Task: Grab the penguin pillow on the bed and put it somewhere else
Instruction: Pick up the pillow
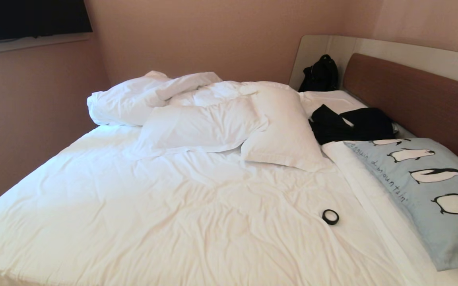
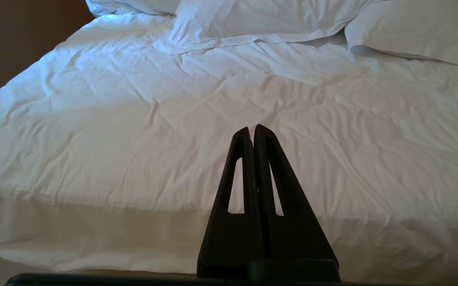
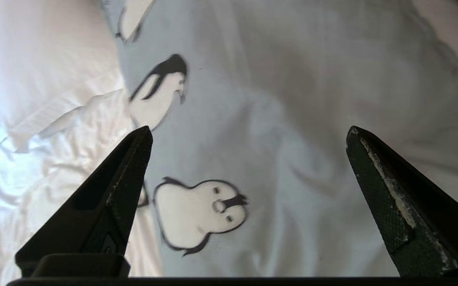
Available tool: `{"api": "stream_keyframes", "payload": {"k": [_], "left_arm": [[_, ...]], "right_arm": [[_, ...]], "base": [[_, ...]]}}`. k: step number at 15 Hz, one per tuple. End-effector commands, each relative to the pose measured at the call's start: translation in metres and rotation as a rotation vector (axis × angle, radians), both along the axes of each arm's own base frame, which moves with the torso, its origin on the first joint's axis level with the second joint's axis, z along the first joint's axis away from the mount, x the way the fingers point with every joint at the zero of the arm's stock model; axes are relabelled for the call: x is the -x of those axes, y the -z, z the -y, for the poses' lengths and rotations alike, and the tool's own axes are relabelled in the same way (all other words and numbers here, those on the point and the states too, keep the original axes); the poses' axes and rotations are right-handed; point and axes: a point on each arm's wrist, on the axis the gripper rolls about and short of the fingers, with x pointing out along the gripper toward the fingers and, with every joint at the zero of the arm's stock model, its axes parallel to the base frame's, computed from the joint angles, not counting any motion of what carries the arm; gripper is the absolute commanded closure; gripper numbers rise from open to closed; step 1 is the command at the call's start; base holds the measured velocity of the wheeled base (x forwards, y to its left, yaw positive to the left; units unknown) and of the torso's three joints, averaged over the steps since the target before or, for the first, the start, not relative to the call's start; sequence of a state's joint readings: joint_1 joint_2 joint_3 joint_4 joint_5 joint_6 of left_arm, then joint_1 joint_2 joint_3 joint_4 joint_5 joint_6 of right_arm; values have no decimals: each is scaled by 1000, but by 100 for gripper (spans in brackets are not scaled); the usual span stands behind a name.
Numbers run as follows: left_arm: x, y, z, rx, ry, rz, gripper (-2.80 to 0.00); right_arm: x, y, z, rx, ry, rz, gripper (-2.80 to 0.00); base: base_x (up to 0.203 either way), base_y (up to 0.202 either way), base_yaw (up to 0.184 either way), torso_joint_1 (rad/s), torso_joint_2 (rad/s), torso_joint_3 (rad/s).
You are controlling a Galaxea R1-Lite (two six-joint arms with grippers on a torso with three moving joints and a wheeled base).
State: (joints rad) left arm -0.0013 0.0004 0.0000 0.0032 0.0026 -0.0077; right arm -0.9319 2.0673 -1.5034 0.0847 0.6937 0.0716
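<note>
White bed point(image 1: 173, 206), penguin pillow point(image 1: 424, 186) at 3 o'clock — right gripper point(image 3: 249, 135) fingers apart above it, should sink deep before pinching; left gripper point(image 2: 253, 131) closed, empty.

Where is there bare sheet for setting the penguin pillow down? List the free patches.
Free: the wide bed sheet between the white pillows and the near edge, left of the black tape ring. Crowded: the headboard end, with pillows, bunched duvet and dark clothes.

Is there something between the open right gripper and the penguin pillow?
Nothing visible. The right gripper is open right over the penguin pillow, with only penguin-printed blue fabric between its fingertips. The black tape roll lies apart on the white duvet.
</note>
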Motion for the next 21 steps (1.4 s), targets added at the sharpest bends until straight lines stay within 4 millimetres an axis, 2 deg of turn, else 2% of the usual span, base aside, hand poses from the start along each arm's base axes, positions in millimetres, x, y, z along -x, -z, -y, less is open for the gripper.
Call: {"api": "stream_keyframes", "payload": {"k": [1,6,9,14,18,21], "left_arm": [[0,0,0,2,0,-1,0],[0,0,0,1,0,-1,0],[0,0,0,2,0,-1,0],[0,0,0,2,0,-1,0],[0,0,0,2,0,-1,0],[0,0,0,0,0,-1,0]], "right_arm": [[2,-10,-10,-8,-46,35,0],[16,-25,-32,-39,-155,102,0],[18,-23,-38,-72,-245,143,0],[-3,11,-57,-34,-377,87,0],[-8,11,-77,-34,-403,60,0],[-16,9,-101,-12,-413,12,0]], "base": [[0,0,0,0,0,0],[0,0,0,0,0,0],[0,0,0,0,0,0],[0,0,0,0,0,0],[0,0,0,0,0,0],[0,0,0,0,0,0]]}}
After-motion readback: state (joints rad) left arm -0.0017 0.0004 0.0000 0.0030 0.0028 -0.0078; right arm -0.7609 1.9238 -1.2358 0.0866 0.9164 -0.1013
